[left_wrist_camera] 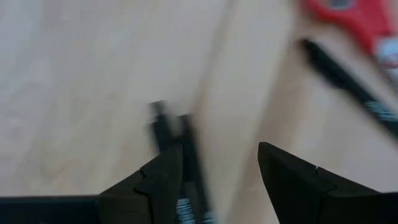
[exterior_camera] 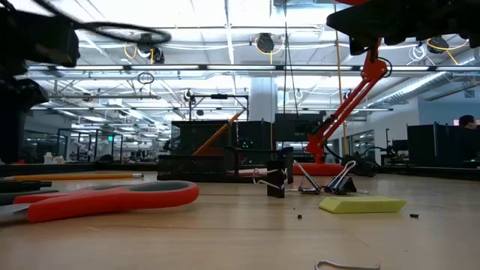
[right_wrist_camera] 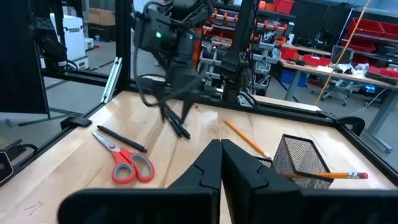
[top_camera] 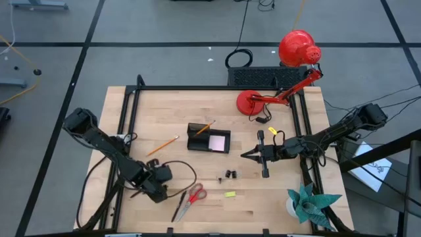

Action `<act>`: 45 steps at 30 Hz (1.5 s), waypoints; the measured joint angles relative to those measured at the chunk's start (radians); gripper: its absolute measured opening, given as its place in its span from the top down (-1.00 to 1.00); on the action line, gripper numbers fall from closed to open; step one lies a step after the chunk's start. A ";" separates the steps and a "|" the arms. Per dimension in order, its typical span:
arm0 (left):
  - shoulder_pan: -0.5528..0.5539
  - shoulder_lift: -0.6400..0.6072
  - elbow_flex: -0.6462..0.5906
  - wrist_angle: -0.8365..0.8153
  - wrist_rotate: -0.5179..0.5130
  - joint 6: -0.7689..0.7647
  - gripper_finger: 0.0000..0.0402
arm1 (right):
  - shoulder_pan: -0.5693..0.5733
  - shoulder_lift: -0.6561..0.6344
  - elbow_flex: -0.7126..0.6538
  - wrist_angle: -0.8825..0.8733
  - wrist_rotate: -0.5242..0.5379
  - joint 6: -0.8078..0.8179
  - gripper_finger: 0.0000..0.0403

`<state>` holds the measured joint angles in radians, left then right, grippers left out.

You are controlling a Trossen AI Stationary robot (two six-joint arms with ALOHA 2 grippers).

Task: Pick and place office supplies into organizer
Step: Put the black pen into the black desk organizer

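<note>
My left gripper is at the table's near left, just left of the red-handled scissors and a black pen. In its wrist view it is open, and a second black pen runs along the inner side of one finger. My right gripper is shut and holds nothing, hovering right of the black organizer. The organizer holds an orange pencil and the pink pad. Another pencil, two black clips and the yellow piece lie on the table. My left gripper has a black pen right beside one finger, lying along the finger, not across it. The view is blurred, and I cannot tell whether the finger touches the pen. The other finger stands well apart from it.
The red desk lamp stands at the far right corner and the teal paper plant at the near right corner. A black frame runs along the table's edges. Bare wood lies between the organizer and the clips.
</note>
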<state>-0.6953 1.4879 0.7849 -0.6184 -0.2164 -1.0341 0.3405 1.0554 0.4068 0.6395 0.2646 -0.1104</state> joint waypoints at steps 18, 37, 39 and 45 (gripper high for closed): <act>0.090 0.000 0.000 -0.137 0.006 0.061 -0.08 | 0.000 0.000 0.000 0.000 0.000 -0.003 1.00; 0.077 0.000 -0.030 -0.089 -0.012 0.082 -0.08 | 0.000 0.000 0.000 -0.001 0.000 -0.003 1.00; 0.078 0.000 -0.037 -0.085 -0.012 0.073 -0.08 | 0.000 0.000 0.000 0.000 0.000 -0.003 1.00; 0.077 -0.003 -0.085 -0.017 -0.002 0.048 -0.08 | 0.000 0.000 0.000 0.000 0.000 -0.003 1.00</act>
<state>-0.6183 1.4852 0.6996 -0.6355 -0.2183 -0.9861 0.3404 1.0555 0.4068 0.6393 0.2646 -0.1132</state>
